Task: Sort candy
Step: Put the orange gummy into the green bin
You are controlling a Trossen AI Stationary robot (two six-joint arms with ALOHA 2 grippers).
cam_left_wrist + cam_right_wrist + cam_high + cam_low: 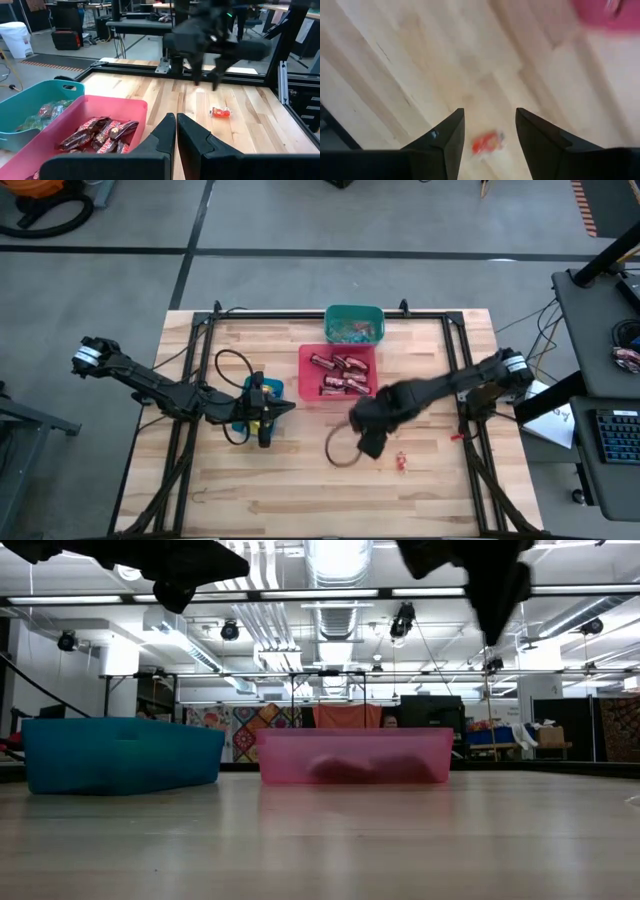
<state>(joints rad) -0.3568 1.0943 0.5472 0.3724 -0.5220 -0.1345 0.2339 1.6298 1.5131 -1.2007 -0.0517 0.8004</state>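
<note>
The wooden bench (300, 480) is carrying three bins, and the red bin (312, 385) near its middle is serving as the landmark here. The right arm (450, 385) is reaching in from the bench's right edge, stretching low and angling down toward the front of the red bin. The left arm (150, 385) is lying extended from the left edge, with its wrist pointing across toward the red bin. The teal bin (354, 311) is sitting just behind the red bin, holding tiny green and blue pieces (352, 331). A blue bin (272, 388) is sitting to the left of the red bin, mostly hidden under the left gripper (176, 120), whose fingers are pressing together on nothing. The right gripper (489, 117) is hovering in front of the red bin with fingers spread apart, empty. Dark brown-red bars (338, 374) are lying piled inside the red bin. One small red wrapped candy (487, 142) is lying loose on the bench, in front and to the right of the red bin, to the right and in front of the right gripper.
</note>
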